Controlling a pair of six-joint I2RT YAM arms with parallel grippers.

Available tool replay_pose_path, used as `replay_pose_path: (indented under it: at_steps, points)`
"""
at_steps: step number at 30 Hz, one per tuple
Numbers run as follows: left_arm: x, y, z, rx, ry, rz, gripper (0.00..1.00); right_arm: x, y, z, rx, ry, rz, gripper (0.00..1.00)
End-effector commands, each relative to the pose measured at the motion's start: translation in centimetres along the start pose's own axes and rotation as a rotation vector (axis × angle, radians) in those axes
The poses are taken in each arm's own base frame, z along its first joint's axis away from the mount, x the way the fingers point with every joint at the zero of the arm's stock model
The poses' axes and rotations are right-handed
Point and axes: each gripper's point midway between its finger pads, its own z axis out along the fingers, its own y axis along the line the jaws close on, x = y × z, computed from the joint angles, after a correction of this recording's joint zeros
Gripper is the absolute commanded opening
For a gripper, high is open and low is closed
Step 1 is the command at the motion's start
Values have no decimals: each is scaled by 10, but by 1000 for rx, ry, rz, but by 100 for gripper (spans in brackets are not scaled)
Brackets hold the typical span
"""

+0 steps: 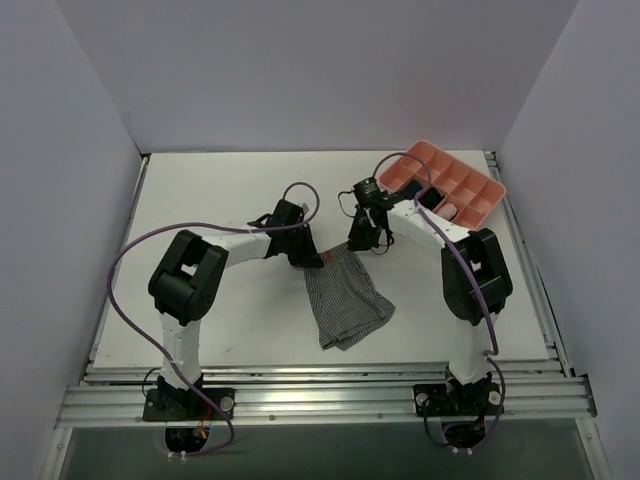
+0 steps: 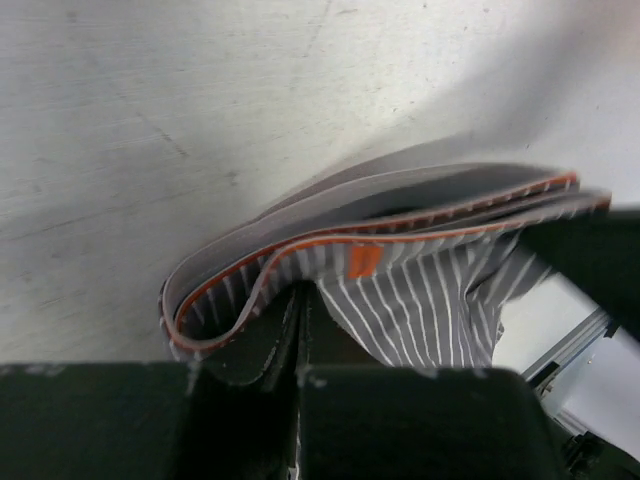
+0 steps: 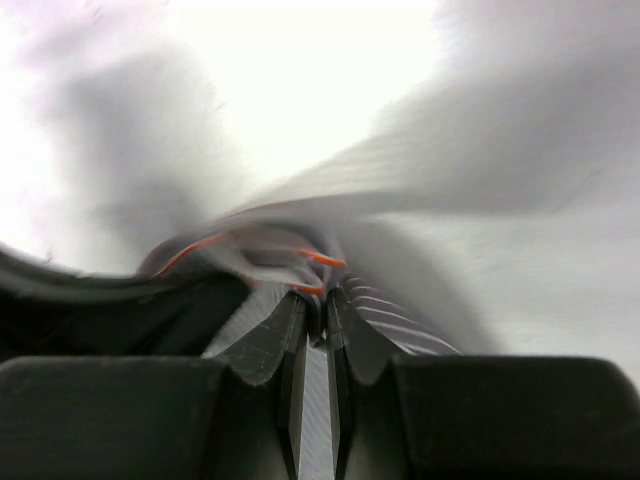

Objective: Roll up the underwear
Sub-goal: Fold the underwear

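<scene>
Left gripper [image 1: 312, 256]: the fingers are pressing nearly together and clamping on the underwear [image 1: 346, 305] at one end of its waistband [image 2: 400, 190]. In the left wrist view the grey band, edged in orange, is looping around the fingertips [image 2: 285, 325]. An orange tag [image 2: 364, 262] is sitting just beyond the fingertips and to their right. Striped cloth is hanging away on that same side.

Right gripper [image 1: 358, 243]: the fingers are closing on the other end of the band. In the right wrist view a thin strip of striped cloth is showing in the narrow slot between the fingers [image 3: 265, 345]. The orange edging is bunching just ahead of the tips. That view is blurred, so finer detail is hard to tell.

The two grippers are standing near each other with the band stretching between them. The rest of the garment is trailing from the fingers onto the table [image 1: 220, 190], spreading back toward the arm bases.

A pink tray [image 1: 492, 205] is sitting behind the right fingers, well apart from the cloth.
</scene>
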Motion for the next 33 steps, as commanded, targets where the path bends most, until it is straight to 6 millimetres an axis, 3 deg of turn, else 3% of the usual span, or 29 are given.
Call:
replay_pose_path:
  at_steps: [1,6,8,13,20,25,29,33]
  points:
    - [5,31,-15,-109,15,44,5,-15,-38,-6,58,3,-81,0]
    - [1,22,-20,-53,54,67,8,-9,-52,10,54,69,-169,0]
    - [-10,8,-26,-18,28,69,10,-3,-54,17,39,100,-190,0]
    - [-31,-51,-36,133,-26,68,13,3,-52,21,8,124,-208,0]
    - [-17,-86,-16,209,20,58,13,8,-55,25,13,144,-213,0]
    - [-8,-91,-3,205,30,63,13,4,-51,22,5,136,-204,0]
    - [-3,-68,8,120,34,36,12,-2,-46,14,-2,119,-198,0]
    - [-12,-52,6,68,-10,26,12,-2,-43,6,-12,110,-185,0]
